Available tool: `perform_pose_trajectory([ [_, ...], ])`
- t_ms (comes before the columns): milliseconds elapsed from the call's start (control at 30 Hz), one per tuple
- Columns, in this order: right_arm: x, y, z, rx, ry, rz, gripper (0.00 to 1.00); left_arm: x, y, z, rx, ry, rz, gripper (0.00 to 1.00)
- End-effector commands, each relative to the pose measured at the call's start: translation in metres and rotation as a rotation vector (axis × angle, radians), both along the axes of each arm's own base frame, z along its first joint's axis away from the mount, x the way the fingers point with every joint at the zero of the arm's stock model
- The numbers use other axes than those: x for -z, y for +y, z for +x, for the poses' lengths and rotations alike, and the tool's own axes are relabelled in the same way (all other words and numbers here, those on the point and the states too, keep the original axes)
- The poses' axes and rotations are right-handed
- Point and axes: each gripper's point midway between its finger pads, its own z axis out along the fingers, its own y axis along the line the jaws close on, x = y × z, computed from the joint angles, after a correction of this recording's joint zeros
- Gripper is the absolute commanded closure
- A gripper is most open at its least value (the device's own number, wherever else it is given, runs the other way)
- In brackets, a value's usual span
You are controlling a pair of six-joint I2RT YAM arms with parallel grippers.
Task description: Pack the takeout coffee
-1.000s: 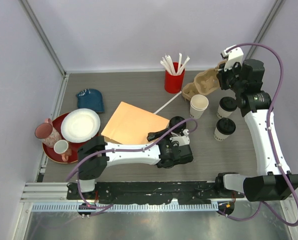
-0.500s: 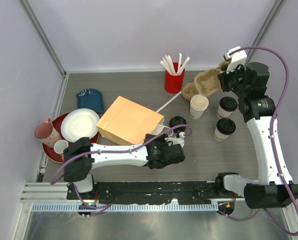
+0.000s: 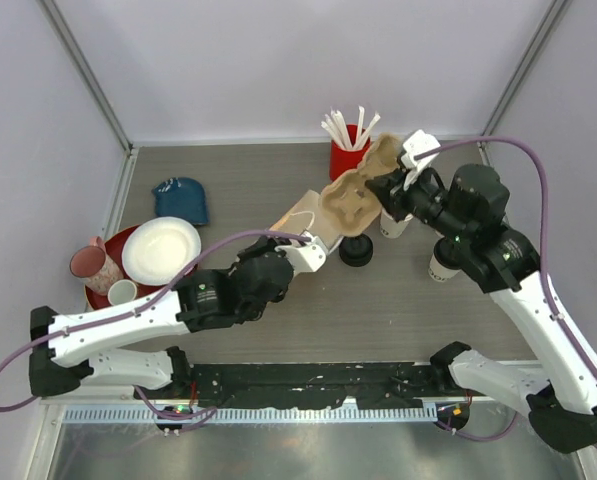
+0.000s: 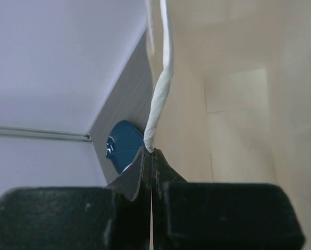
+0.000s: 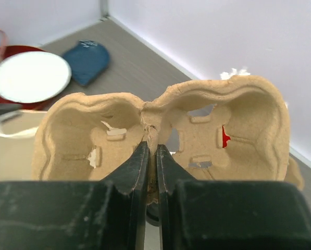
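Observation:
One takeout coffee [image 3: 439, 266], a white cup with a black lid, peeks out beside my right arm at the right; the other is hidden under that arm. My right gripper [image 3: 382, 190] [image 5: 151, 147] is shut on the middle ridge of a brown pulp cup carrier [image 3: 351, 196] [image 5: 87, 130], held in the air with both wells empty. My left gripper [image 3: 298, 240] [image 4: 151, 152] is shut on the white twisted handle [image 4: 160, 88] of a tan paper bag [image 3: 296, 212] [image 4: 238, 104]. The bag stands just left of the carrier.
A stack of black lids [image 3: 358, 250] and a lidless white cup [image 3: 392, 228] sit under the carrier. A red cup of straws [image 3: 346, 160] stands at the back. At the left are a blue cloth [image 3: 181, 198] and a red tray [image 3: 103, 305] bearing a white plate [image 3: 161, 250] and mugs.
My left gripper shut on the bag's handle and raised the bag from lying flat. My right arm swung the carrier from the back right corner leftwards, over next to the bag.

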Motion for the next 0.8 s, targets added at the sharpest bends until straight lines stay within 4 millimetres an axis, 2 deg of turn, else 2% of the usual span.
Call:
perform_pose_trajectory([
  [0, -0.027, 0.027, -0.034, -0.086, -0.063, 0.174, 0.99, 0.012, -0.017, 0.003, 0.031, 0.005, -0.003, 1.00],
  [67, -0.020, 0.037, -0.044, -0.126, -0.036, 0.195, 0.99, 0.014, -0.023, 0.004, 0.052, -0.003, 0.008, 1.00],
  [133, -0.016, 0.036, -0.046, -0.116, -0.027, 0.191, 0.99, 0.006, -0.022, 0.013, 0.090, -0.096, 0.159, 1.00],
  [167, -0.015, 0.034, -0.046, -0.103, -0.018, 0.189, 0.99, -0.005, -0.025, 0.023, 0.068, -0.184, 0.140, 1.00],
  [200, -0.016, 0.034, -0.046, -0.100, -0.019, 0.190, 0.99, -0.016, -0.020, 0.035, 0.049, -0.238, 0.151, 1.00],
  [233, -0.019, 0.032, -0.046, -0.095, -0.025, 0.197, 0.99, -0.031, -0.018, 0.042, 0.077, -0.312, 0.230, 1.00],
  [267, -0.025, 0.029, -0.048, -0.088, -0.035, 0.219, 0.99, -0.045, -0.024, 0.047, 0.112, -0.367, 0.189, 1.00],
  [333, -0.029, 0.022, -0.045, -0.039, -0.045, 0.243, 0.99, -0.066, -0.015, 0.060, 0.105, -0.451, 0.234, 1.00],
  [400, -0.028, 0.013, -0.039, 0.020, -0.049, 0.252, 0.99, -0.071, -0.014, 0.069, 0.128, -0.495, 0.274, 1.00],
  [433, -0.026, 0.010, -0.036, 0.050, -0.047, 0.251, 0.99, -0.080, -0.013, 0.070, 0.130, -0.538, 0.264, 1.00],
  [467, -0.025, 0.010, -0.034, 0.056, -0.049, 0.254, 0.99, -0.072, -0.015, 0.069, 0.158, -0.564, 0.337, 1.00],
  [533, -0.015, 0.017, -0.034, 0.024, -0.028, 0.260, 0.99, -0.068, -0.019, 0.065, 0.209, -0.607, 0.368, 1.00],
  [567, -0.018, 0.024, -0.036, -0.015, -0.040, 0.275, 0.99, -0.049, -0.020, 0.063, 0.239, -0.594, 0.419, 1.00],
  [600, -0.009, 0.030, -0.036, -0.035, -0.015, 0.290, 0.99, -0.042, -0.021, 0.061, 0.263, -0.590, 0.426, 1.00],
  [633, -0.006, 0.037, -0.039, -0.066, 0.002, 0.314, 0.99, -0.023, -0.017, 0.059, 0.278, -0.556, 0.453, 1.00],
  [667, -0.011, 0.040, -0.038, -0.080, -0.019, 0.344, 0.99, -0.013, -0.016, 0.058, 0.273, -0.509, 0.407, 1.00],
  [700, 0.003, 0.045, -0.036, -0.090, 0.005, 0.345, 0.99, -0.004, -0.012, 0.058, 0.251, -0.460, 0.385, 1.00],
  [733, 0.007, 0.050, -0.038, -0.116, 0.013, 0.359, 0.99, 0.009, -0.009, 0.059, 0.248, -0.380, 0.402, 1.00],
  [767, 0.001, 0.054, -0.038, -0.138, -0.025, 0.392, 0.99, 0.016, -0.006, 0.059, 0.217, -0.325, 0.364, 1.00],
])
